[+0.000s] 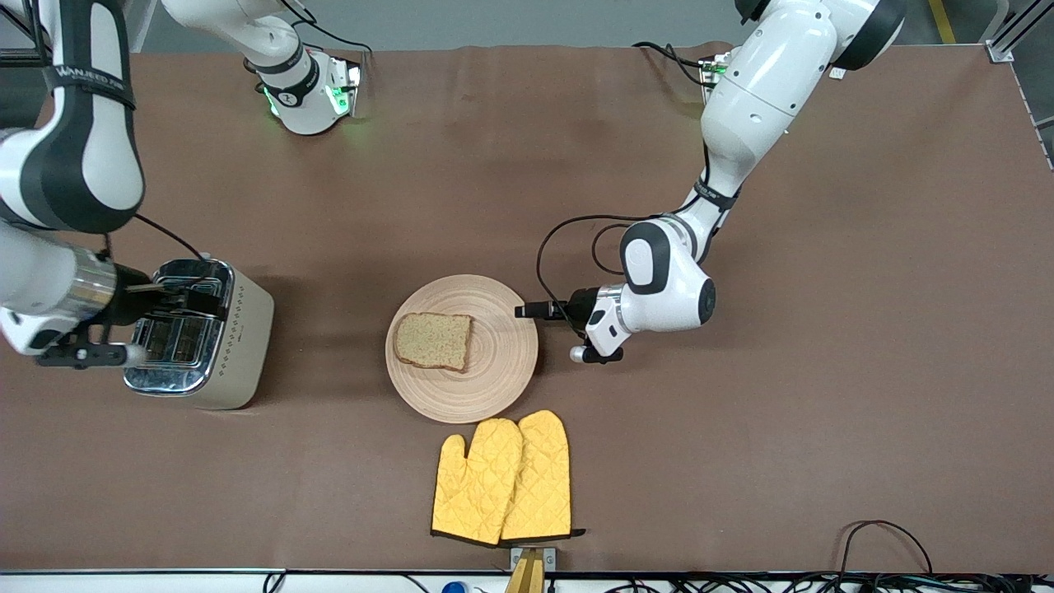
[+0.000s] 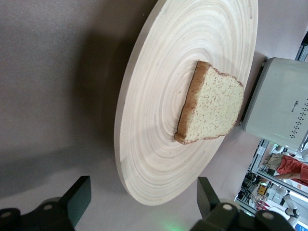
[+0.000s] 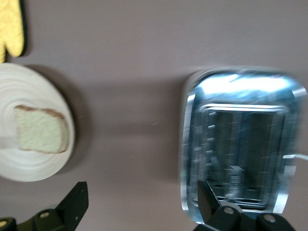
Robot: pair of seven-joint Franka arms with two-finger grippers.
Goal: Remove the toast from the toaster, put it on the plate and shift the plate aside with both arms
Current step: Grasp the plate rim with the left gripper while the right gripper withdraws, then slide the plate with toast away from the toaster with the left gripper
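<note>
The left gripper (image 2: 139,202) stood wide at the plate (image 1: 502,362) rim; toast (image 1: 433,340) lay on it. The right gripper (image 3: 139,207), wide, hung over the toaster (image 1: 202,333).

Toast on plate at table centre; left gripper low beside it, right gripper high over the toaster.

The toast (image 1: 433,341) lies flat on the plate (image 1: 494,371), toward the right arm's end of it. The left gripper (image 1: 527,311) sits just beside the plate rim. The right gripper (image 1: 185,301) is over the toaster (image 1: 239,346). The oven mitts (image 1: 504,479) lie nearer the camera, touching the plate edge.
</note>
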